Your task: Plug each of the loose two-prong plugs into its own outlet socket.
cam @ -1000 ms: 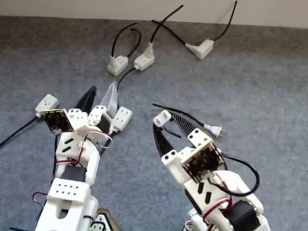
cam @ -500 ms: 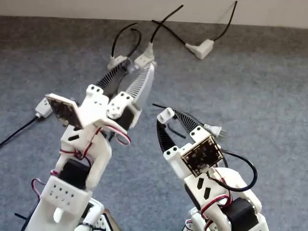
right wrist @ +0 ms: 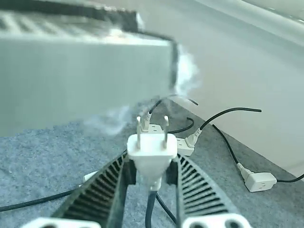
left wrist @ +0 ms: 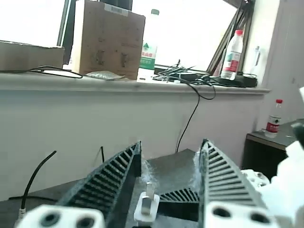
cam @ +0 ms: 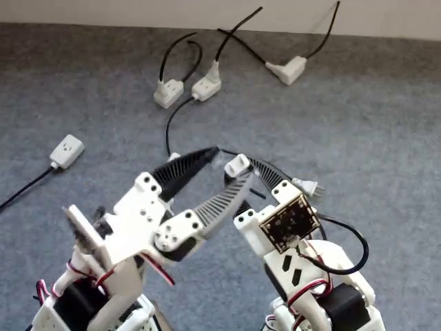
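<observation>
My right gripper [right wrist: 151, 166] is shut on a white two-prong plug [right wrist: 151, 151], prongs pointing away from the wrist, held above the grey carpet. In the high view that plug [cam: 236, 164] sits at the middle of the floor. My left gripper [cam: 232, 167] hangs raised and open right over it, one finger on either side; its wrist view shows the plug [left wrist: 147, 209] low between the open fingers [left wrist: 114, 180]. A second loose plug [cam: 308, 186] lies on the carpet just right of the right gripper [cam: 241, 172]. A white outlet socket [cam: 67, 150] lies at the far left.
Two white blocks with black cords [cam: 168, 92] [cam: 207, 87] lie at the back, and a third [cam: 293, 69] at the back right by the wall. Black cords trail across the carpet [cam: 386, 138]. The left arm's finger [right wrist: 85, 80] crosses close in front of the right wrist camera.
The left arm rose from the carpet at the left, swung out toward the back blocks, then came right and now hovers open over the held plug. The right arm has barely moved.
</observation>
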